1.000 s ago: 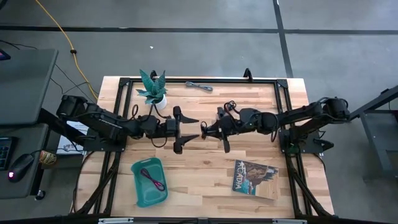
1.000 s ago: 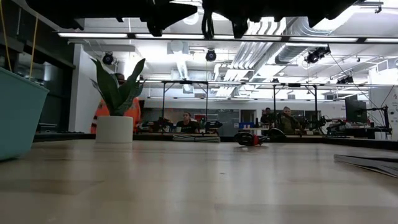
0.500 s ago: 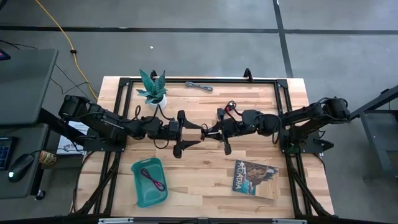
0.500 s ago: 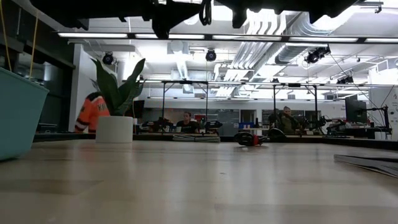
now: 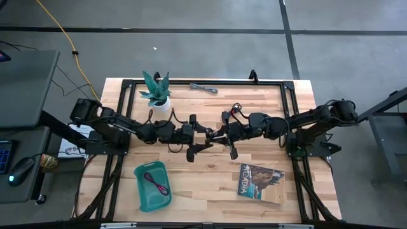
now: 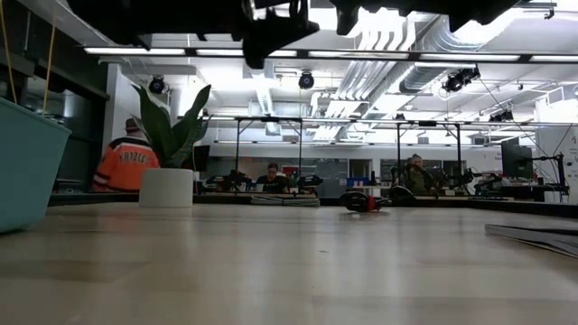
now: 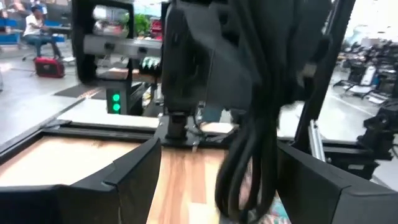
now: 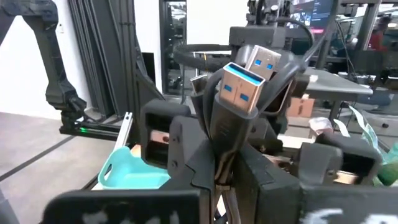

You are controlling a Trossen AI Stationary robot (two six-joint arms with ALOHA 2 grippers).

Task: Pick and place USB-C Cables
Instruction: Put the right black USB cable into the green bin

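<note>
Both arms meet over mid-worktop (image 5: pixel 210 184), raised clear of the surface; the low view shows only their dark undersides along its upper edge.

Right gripper (image 5: pixel 216 136): pressed together, pinching a black cable (image 8: pixel 239 93). Its own wrist view shows the bundle clamped between the fingers (image 8: pixel 186 155), two blue-tongued plugs sticking up. In the left wrist view the black loops (image 7: pixel 249 155) hang down in mid-air.

Left gripper (image 5: pixel 202 133): spread wide, one finger (image 5: pixel 198 122) on each side of the right gripper's tip. Contact with the cable: cannot tell.

Other cables: grey one (image 5: pixel 203 88) lies near the far edge, well apart from both arms. Maroon one (image 5: pixel 155 182) lies inside the teal tray (image 5: pixel 141 173), which sits near the front edge on the left arm's side.

Plant (image 5: pixel 157 91) in a white pot stands close behind the left arm. Magazine (image 5: pixel 261 182) lies flat at front right.

Free room: bare wood between tray and magazine, and under the grippers. Black frame rails (image 5: pixel 210 83) run along the worktop edges.
</note>
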